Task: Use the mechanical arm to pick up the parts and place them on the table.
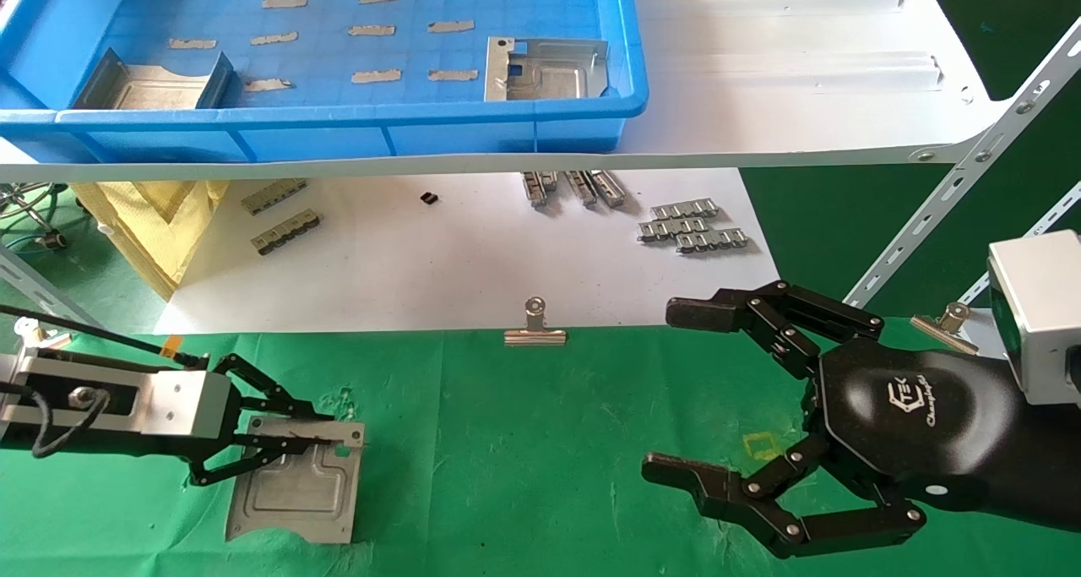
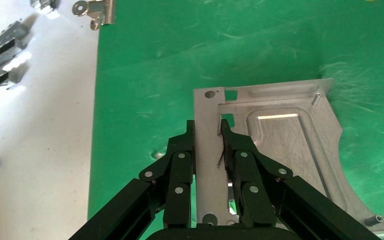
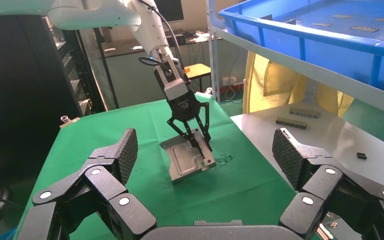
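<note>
Left pincer [image 1: 291, 436] low over the green worktop [image 1: 524, 459] at near left, fingers [image 2: 185, 160] clenched on the raised edge of one metal plate [image 1: 296, 486]. That plate lies on the cloth, its far edge between the two finger pads; the left wrist view shows the pads pressed on either side of the upturned flange. From the right wrist view its near side looks slightly lifted, cannot tell for certain.

Right pincer [image 1: 676, 391] at near right above the cloth, released, fingers spread wide apart, holding nothing. A small yellow square mark [image 1: 764, 444] on the cloth sits between its fingers in the head view.

Two more plates in the blue bin [image 1: 338, 129] on the white shelf [image 1: 802, 78] at far: one [image 1: 545, 70] at the bin's right, one [image 1: 152, 83] at its left.

Binder clip [image 1: 535, 328] at the far edge of the cloth, centre. Small grey ridged strips [image 1: 692, 224] on the white sheet [image 1: 422, 264] beyond it.
</note>
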You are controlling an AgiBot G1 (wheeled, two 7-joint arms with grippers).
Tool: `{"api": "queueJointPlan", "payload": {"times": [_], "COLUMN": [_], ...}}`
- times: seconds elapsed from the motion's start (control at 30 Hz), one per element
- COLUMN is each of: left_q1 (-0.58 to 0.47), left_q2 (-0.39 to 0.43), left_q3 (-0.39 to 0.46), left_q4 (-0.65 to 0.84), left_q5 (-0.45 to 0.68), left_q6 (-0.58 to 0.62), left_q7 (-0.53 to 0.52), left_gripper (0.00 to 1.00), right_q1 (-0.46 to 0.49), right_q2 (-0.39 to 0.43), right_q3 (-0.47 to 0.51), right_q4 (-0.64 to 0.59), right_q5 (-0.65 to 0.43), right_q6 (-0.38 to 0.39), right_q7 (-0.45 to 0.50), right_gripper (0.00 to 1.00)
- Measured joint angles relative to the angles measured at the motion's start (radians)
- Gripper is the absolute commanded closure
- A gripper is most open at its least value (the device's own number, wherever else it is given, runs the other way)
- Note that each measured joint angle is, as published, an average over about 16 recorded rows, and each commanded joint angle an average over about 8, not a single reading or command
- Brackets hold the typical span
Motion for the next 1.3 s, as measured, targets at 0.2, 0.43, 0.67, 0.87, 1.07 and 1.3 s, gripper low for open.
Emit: {"api": "queueJointPlan", "payload": {"times": [0.2, 0.43, 0.67, 0.87, 1.07, 1.3], "left_q1": [-0.013, -0.011, 0.025, 0.060, 0.074, 0.091], "left_q2": [0.014, 0.013, -0.011, -0.033, -0.040, -0.046], "left_q3": [0.004, -0.007, -0.037, -0.063, -0.072, -0.091], "left_q4": [0.052, 0.072, 0.062, 0.053, 0.053, 0.018], "left_q5": [-0.006, -0.053, -0.150, -0.228, -0.252, -0.254], "left_q6": [0.004, 0.017, 0.026, 0.026, 0.025, 0.022], "left_q7": [0.023, 0.007, -0.071, -0.136, -0.158, -0.179], "left_gripper": [0.00, 0.00, 0.00, 0.00, 0.00, 0.00], "right_q1": [0.000, 0.000, 0.000, 0.000, 0.000, 0.000], "right_q2": [0.000, 0.000, 0.000, 0.000, 0.000, 0.000], "right_q3": [0.000, 0.000, 0.000, 0.000, 0.000, 0.000], "right_q4": [0.000, 0.000, 0.000, 0.000, 0.000, 0.000], "right_q5": [0.000, 0.000, 0.000, 0.000, 0.000, 0.000], "right_q6": [0.000, 0.000, 0.000, 0.000, 0.000, 0.000], "right_q7": [0.000, 0.000, 0.000, 0.000, 0.000, 0.000], "right_gripper": [0.00, 0.00, 0.00, 0.00, 0.00, 0.00]}}
